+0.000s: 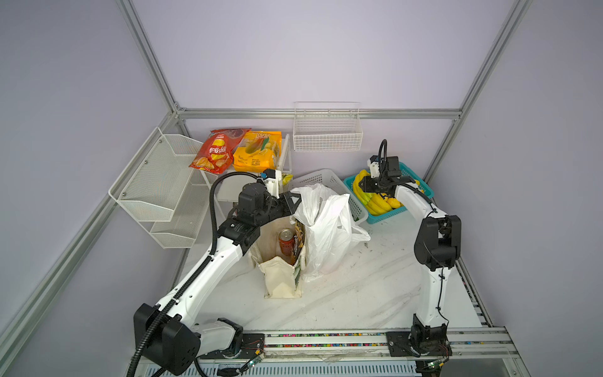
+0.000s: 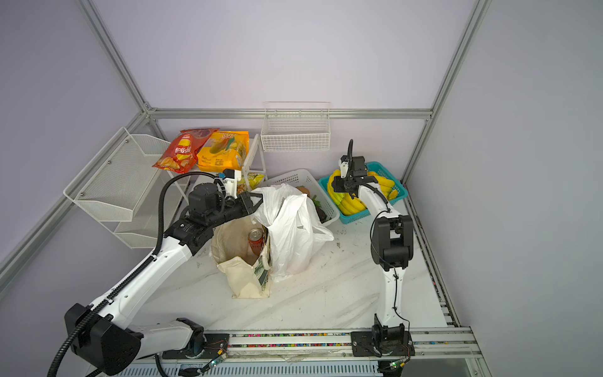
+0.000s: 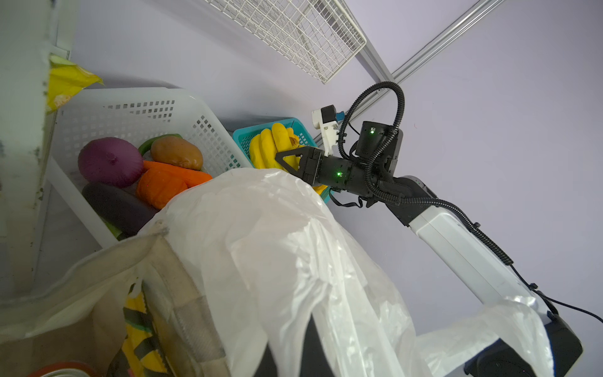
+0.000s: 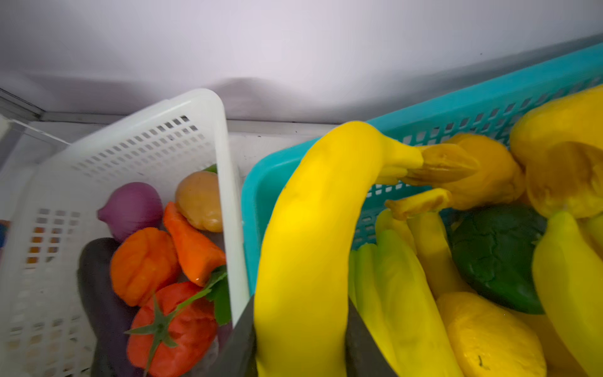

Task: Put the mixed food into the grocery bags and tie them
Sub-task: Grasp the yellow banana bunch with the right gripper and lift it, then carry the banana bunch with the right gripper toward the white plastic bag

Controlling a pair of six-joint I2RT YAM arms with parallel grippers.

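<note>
The cream canvas tote (image 1: 280, 280) stands open mid-table. Inside it are a reddish-brown can (image 1: 286, 241) and a black packet with yellow zigzags (image 3: 140, 329). Against the tote's right side leans the white plastic bag (image 1: 326, 228), seen in both top views (image 2: 293, 228). My left gripper (image 1: 295, 202) is shut on the plastic bag's upper edge; film covers its fingers in the left wrist view (image 3: 303, 355). My right gripper (image 1: 362, 186) is over the teal basket, shut on a yellow banana (image 4: 310, 228), with one dark finger (image 4: 243, 329) on each side of it.
A white lattice basket (image 1: 326, 179) of vegetables sits behind the bags. Beside it is the teal basket (image 1: 421, 182) with bananas. A red crisp packet (image 1: 215, 150) and a yellow-orange packet (image 1: 257, 153) lie on a rack at the back left. A wire basket (image 1: 326, 133) hangs on the wall.
</note>
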